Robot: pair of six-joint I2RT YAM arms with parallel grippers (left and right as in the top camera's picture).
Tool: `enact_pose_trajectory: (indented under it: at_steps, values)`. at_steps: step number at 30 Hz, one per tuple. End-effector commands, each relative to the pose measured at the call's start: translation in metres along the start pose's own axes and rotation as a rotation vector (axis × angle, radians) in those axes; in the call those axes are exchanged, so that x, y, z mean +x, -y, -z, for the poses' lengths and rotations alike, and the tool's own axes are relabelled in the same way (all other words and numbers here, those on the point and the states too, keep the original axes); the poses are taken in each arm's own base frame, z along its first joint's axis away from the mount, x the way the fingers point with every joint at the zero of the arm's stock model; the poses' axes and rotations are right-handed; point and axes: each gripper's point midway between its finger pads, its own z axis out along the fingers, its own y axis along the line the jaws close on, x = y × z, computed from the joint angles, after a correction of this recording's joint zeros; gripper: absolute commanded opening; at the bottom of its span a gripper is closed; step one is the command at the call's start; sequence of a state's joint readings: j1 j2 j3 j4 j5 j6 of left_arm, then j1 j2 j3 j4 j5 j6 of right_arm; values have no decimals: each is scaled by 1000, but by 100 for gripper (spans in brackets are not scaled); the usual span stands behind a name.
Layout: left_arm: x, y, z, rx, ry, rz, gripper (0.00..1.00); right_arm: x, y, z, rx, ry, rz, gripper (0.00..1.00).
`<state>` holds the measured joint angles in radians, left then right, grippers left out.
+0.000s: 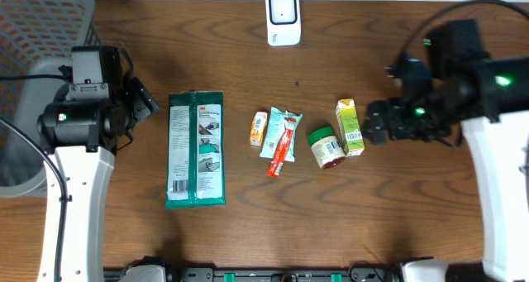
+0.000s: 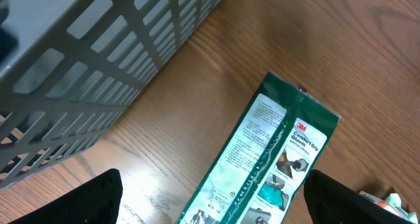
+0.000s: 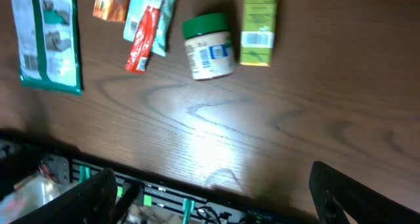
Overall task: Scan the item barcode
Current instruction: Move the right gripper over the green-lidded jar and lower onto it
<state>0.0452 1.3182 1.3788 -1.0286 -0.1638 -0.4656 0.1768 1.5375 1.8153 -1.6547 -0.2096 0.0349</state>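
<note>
Right claw (image 3: 211, 184): spread wide, empty, above the desk (image 3: 295, 106).
Left claw (image 2: 213, 184): wide open too, nothing held.
Carton (image 1: 350, 126): centre-right, just beside jar (image 1: 326, 147); looks light, stiff, so pinch the long sides.

The yellow-green carton (image 1: 350, 126) lies flat, barcode label up, well apart from the white scanner (image 1: 283, 17).

Open table (image 1: 331, 228) along near edge, jar (image 1: 326, 147) just beside carton (image 1: 350, 126), basket (image 1: 41, 17) filling far-left corner
</note>
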Motion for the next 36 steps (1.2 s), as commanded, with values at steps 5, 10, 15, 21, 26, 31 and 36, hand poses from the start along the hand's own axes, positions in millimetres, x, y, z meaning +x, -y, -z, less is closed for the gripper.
enact_pose_trajectory:
  at_steps: [5, 10, 15, 21, 26, 31, 36]
  values:
    - [-3, -3, 3, -9, 15, -7, 89, -23, -9, -45, 51, -88, 24, 88]
    - [-3, -3, 3, -9, 14, -7, 89, -38, -7, -68, 68, -105, -8, 77]
    - [-3, -3, 3, -9, 15, -7, 89, -47, -15, -95, 67, -125, 19, 76]
    - [-3, -3, 3, -9, 15, -7, 89, -50, -29, -127, 76, -142, 77, 78]
    - [-3, -3, 3, -9, 15, -7, 89, -45, -31, -155, 136, -138, 134, 80]
    - [-3, -3, 3, -9, 15, -7, 89, -42, -31, -189, 213, -100, 202, 83]
    - [-3, -3, 3, -9, 15, -7, 89, -45, -37, -215, 211, -42, 236, 84]
